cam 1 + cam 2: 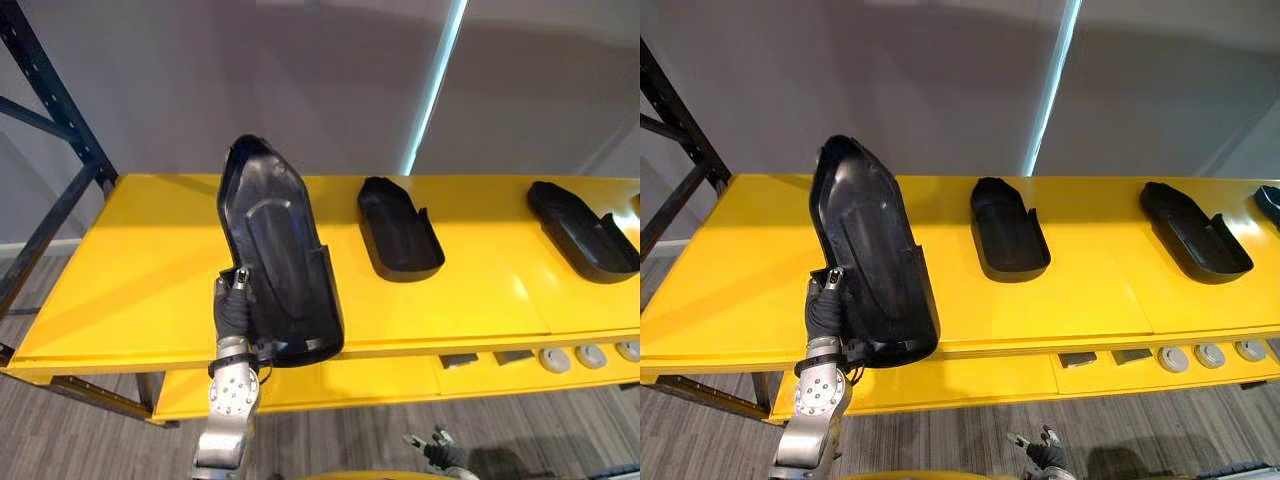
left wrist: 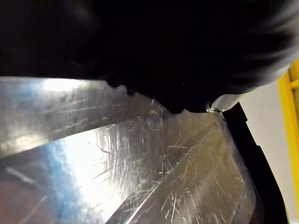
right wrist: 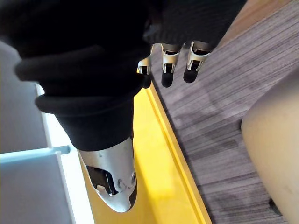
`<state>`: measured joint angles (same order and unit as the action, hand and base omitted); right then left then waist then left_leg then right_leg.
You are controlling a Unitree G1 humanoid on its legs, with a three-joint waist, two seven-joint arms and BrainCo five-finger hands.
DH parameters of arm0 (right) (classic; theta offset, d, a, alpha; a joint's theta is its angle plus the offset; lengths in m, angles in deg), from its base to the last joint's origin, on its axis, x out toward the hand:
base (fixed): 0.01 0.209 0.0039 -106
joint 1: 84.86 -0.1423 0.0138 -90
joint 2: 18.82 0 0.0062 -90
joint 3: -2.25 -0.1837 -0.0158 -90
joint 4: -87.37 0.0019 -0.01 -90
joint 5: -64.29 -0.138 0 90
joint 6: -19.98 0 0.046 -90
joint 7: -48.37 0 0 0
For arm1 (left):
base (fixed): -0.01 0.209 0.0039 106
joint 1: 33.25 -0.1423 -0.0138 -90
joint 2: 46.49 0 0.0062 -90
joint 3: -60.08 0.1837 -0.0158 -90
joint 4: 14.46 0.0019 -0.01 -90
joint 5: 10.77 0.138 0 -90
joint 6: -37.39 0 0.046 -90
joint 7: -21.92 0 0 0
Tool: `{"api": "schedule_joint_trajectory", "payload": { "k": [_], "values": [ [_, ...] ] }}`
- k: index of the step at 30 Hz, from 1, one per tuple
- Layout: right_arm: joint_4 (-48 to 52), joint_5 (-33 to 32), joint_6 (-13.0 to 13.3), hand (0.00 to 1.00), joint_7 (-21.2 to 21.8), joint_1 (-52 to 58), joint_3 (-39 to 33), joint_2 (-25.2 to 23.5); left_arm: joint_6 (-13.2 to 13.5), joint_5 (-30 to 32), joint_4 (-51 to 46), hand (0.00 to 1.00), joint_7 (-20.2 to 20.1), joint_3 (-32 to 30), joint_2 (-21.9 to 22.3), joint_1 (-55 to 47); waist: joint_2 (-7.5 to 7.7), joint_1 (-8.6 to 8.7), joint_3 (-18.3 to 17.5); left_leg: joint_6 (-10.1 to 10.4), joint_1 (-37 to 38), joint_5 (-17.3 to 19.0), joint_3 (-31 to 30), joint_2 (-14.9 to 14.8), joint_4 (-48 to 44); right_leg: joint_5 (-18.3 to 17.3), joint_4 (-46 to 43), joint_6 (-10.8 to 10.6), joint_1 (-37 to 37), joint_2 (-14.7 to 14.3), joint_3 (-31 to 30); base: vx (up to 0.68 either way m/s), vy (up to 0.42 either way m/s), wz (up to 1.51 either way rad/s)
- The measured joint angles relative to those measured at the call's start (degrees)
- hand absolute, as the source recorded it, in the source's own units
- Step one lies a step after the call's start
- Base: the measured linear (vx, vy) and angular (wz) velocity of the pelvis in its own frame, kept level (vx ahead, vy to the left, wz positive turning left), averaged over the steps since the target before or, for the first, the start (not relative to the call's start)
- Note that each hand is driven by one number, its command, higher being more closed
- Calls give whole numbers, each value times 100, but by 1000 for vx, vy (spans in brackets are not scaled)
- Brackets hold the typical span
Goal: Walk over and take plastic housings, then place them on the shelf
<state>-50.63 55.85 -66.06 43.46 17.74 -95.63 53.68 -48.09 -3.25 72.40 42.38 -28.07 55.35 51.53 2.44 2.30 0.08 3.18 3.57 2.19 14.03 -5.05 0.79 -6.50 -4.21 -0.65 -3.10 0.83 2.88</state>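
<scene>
Yellow shelf [image 1: 120,280]: left hand [image 1: 232,312] grips housing [image 1: 275,250] on end over front edge; best lowered flat, clear of neighbouring housings [image 1: 400,228].

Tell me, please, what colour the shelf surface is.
Bright yellow shelf, clearest in the left eye view.

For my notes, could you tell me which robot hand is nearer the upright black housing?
Left: the left robot hand grips the housing; the right robot hand hangs low, below the shelf.

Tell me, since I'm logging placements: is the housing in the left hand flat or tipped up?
Tipped up: the left hand pinches the housing's lower rim, holding it on end over the shelf's front edge.
</scene>
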Motion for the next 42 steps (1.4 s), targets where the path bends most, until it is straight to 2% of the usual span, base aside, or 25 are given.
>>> {"api": "schedule_joint_trajectory", "payload": {
  "k": [4,9,10,14,19,20,26,34,42],
  "values": [
    [-25,10,-7,0,20,-22,3,97,-181,131,700,100,133,-367,-345,613,-93,28,18,27,6,-340,-15,-9,453,111,57,50,174,-76,12,-37,-29,0],
    [-70,29,-15,0,137,-101,4,210,-324,222,1314,100,111,-587,-625,1131,-148,110,60,-19,-202,-439,-73,2,456,285,121,77,371,-100,3,-93,-13,-4],
    [-68,63,-18,0,145,-121,5,206,-368,224,1394,100,106,-713,-671,1209,-149,167,61,-33,-274,-466,-76,4,461,367,215,72,413,-99,1,-145,8,-9],
    [-62,137,-18,0,157,-159,4,209,-499,225,1754,100,91,-990,-832,1519,-143,191,147,-45,-371,-511,-56,30,506,555,399,51,457,-76,-31,-131,16,-7],
    [-38,212,-23,0,200,-158,4,210,-655,237,2109,100,93,-1229,-1038,1772,-97,188,198,-21,-514,-509,-35,51,510,568,448,21,647,-66,-141,-79,16,-6],
    [-6,222,-23,0,212,-163,4,207,-679,238,2150,0,99,-1315,-1084,1827,-85,190,252,-21,-523,-509,-32,56,510,570,450,17,661,-66,-160,-24,9,-6],
    [0,236,-23,0,242,-189,2,206,-806,385,2611,0,104,-1405,-1364,2281,-56,180,315,-35,-607,-546,13,109,506,646,457,-11,730,-64,-250,72,9,-6],
    [-7,237,-15,0,243,-276,3,208,-813,379,2880,0,226,-1423,-1532,2894,-38,219,454,-46,-617,-554,26,123,472,656,536,-1,726,-95,-299,89,-12,-5],
    [0,234,-7,0,239,-348,3,206,-782,-309,3052,0,530,-1496,-1521,3150,-31,320,557,-46,-600,-554,25,112,475,701,532,49,731,-95,-304,-22,4,-1]
  ]
}}
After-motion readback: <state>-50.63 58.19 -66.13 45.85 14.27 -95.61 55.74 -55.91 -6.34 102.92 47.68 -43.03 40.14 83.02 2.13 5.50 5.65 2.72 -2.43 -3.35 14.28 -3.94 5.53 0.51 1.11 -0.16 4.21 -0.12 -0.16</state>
